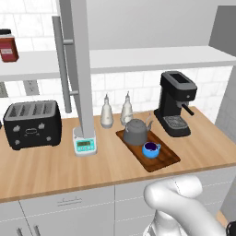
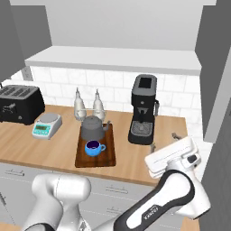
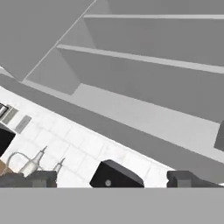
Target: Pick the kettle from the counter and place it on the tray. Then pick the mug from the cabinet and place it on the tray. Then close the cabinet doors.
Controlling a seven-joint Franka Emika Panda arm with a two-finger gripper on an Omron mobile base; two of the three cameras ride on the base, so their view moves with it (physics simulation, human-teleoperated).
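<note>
The kettle (image 1: 136, 132) stands upright at the rear end of the tray (image 1: 167, 159), spout toward the coffee machine (image 1: 175, 103). The mug (image 1: 150, 149) sits on the same tray, just in front of the kettle, near it but apart. The tray lies on the surface (image 1: 55, 166), between the scale (image 1: 85, 144) and the coffee machine. Two pale bottles (image 1: 107, 112) stand just behind the tray against the tiled wall. A toaster (image 1: 32, 123) sits at the left end of the surface. One cabinet door (image 1: 79, 64) stands open, edge-on, above the scale. A red jar (image 1: 8, 46) rests on the cabinet shelf (image 1: 152, 57). The end effector (image 2: 164, 143) hangs at the right of the coffee machine, fingers spread wide, holding nothing.
</note>
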